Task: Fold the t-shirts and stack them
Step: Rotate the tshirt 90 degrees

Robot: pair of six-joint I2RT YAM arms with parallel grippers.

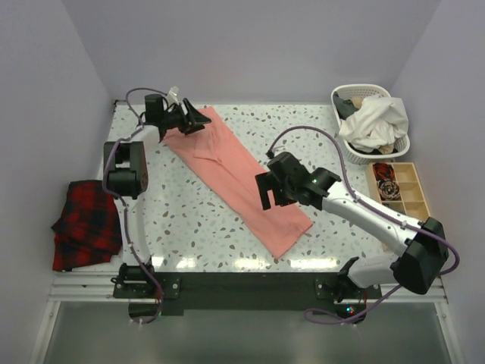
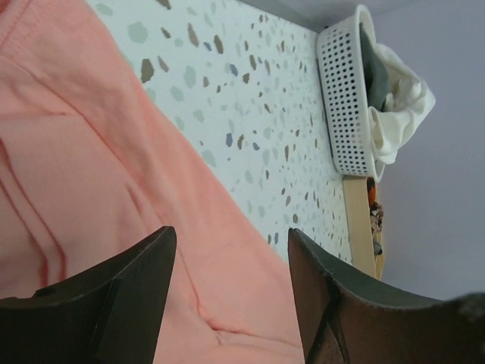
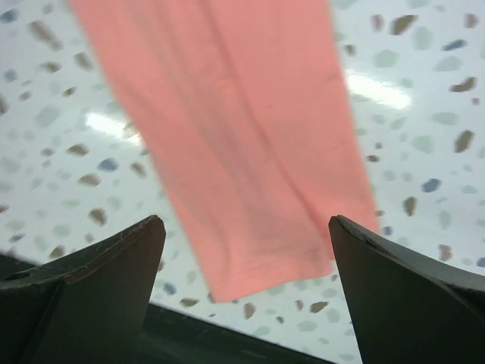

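Right gripper [image 3: 246, 220] closest to lens: black jaws spread wide, nothing between them, hanging above near end of t-shirt [image 1: 235, 178]. Left gripper [image 2: 231, 231] low over far end, jaws parted to a middling gap, nothing visibly pinched; contact with fabric unclear.

Salmon-pink shirt flat on table [image 1: 189, 220] as one long narrow strip, looks already folded lengthwise. Laid diagonally from far-left corner down toward near edge, right of middle. Lengthwise creases and a seam line visible, no print.

Handling, judged from looks:
- Thin, soft, very light; no stiffness, so likely to droop and drag once lifted.
- Probably slides easily on smooth speckled top; may shift instead of lifting if only scraped.
- Not fragile; firm pinch fine.
- Likely several layers in strip, so shallow pinch risks taking top layer only and opening the fold.

Best hold, as a guess: near short end at its hem, fingers down to tabletop to catch all layers; far end pinned or pinched likewise by other arm, then end folded over.

Red-and-black plaid cloth [image 1: 87, 224] at left edge, well apart. White basket [image 1: 339, 140] of laundry at far-right corner.
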